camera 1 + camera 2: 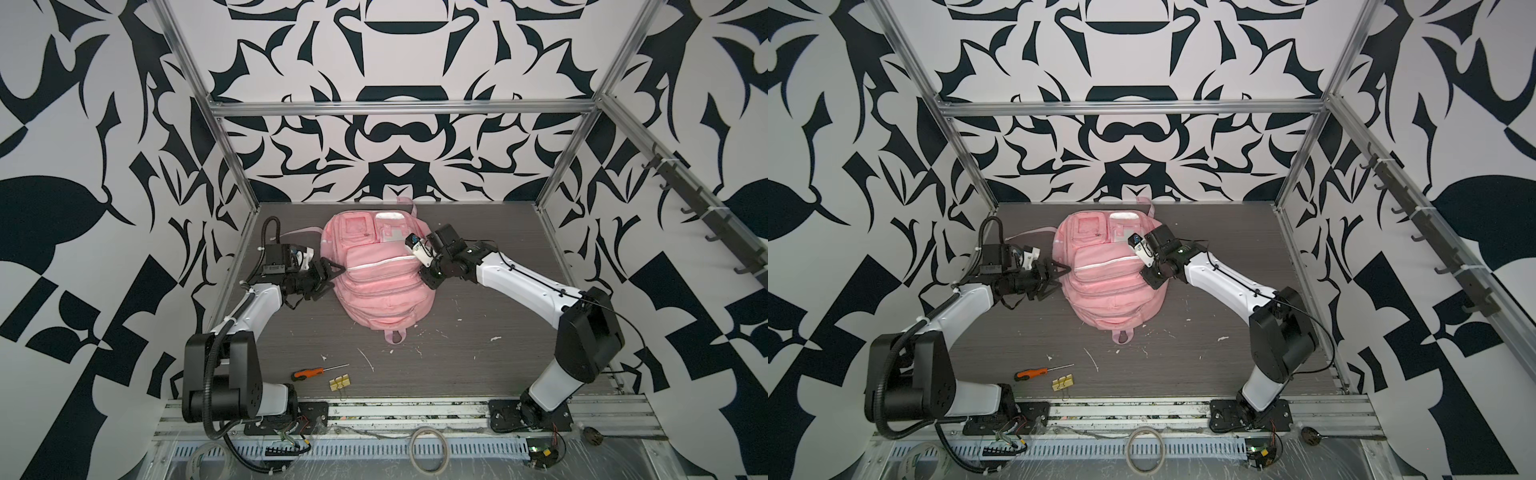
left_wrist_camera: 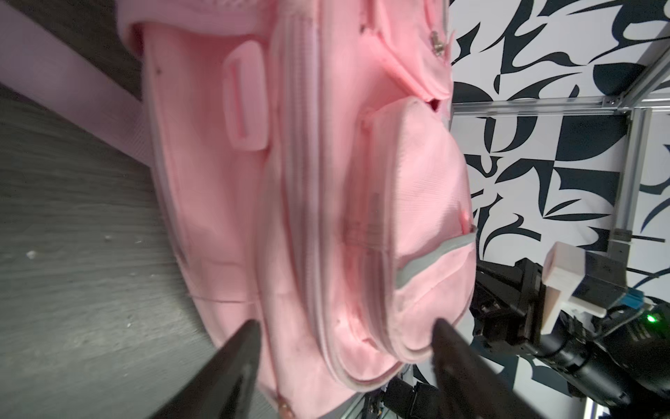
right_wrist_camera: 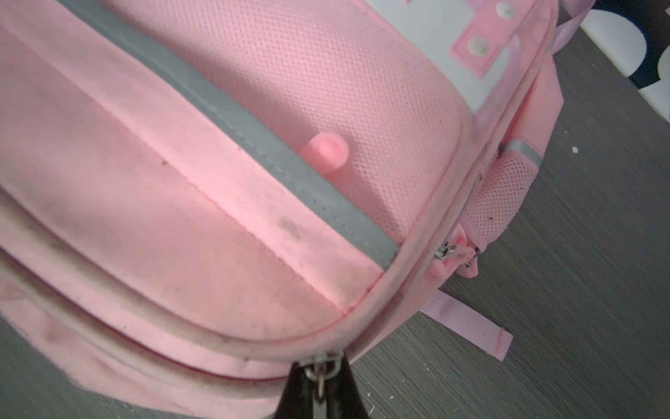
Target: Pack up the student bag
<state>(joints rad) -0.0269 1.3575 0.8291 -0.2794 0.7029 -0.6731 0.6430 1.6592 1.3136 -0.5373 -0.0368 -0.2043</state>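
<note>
Grey tabletop [image 1: 478, 365], student bag [image 1: 374, 282] well inside edges

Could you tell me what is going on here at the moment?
Two robot arms are at a pink bag lying flat on the table. The right gripper is shut on a zip pull at the bag's edge. The left gripper stands open at the opposite side, gripping nothing. A screwdriver and binder clips lie outside the bag, near the front.
</note>
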